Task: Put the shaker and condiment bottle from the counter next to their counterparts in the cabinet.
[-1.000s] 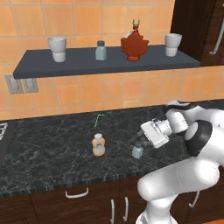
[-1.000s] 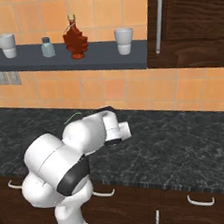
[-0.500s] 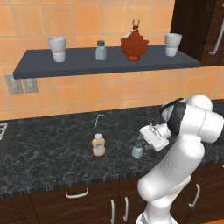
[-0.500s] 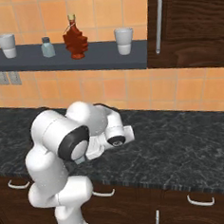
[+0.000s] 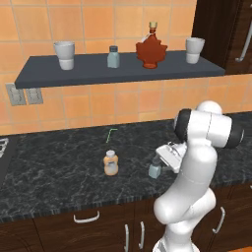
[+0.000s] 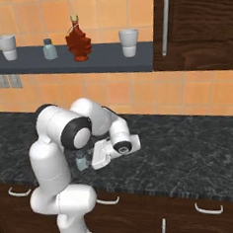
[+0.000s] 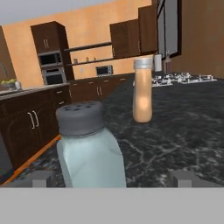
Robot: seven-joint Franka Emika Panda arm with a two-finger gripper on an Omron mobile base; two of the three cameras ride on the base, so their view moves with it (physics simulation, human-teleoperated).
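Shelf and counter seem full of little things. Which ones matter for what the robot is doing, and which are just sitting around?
Part of the job:
- shaker on the counter, with the gripper open around it
- condiment bottle on the counter
- twin shaker and maple-leaf bottle on the cabinet shelf

Just lying about:
- two pale cups on the shelf
- wall outlets

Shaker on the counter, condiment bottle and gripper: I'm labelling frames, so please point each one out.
shaker (image 7: 89,151), hand view, glass body.
condiment bottle (image 5: 111,163), left base view, orange body.
gripper (image 7: 113,178), hand view, between the fingertips.
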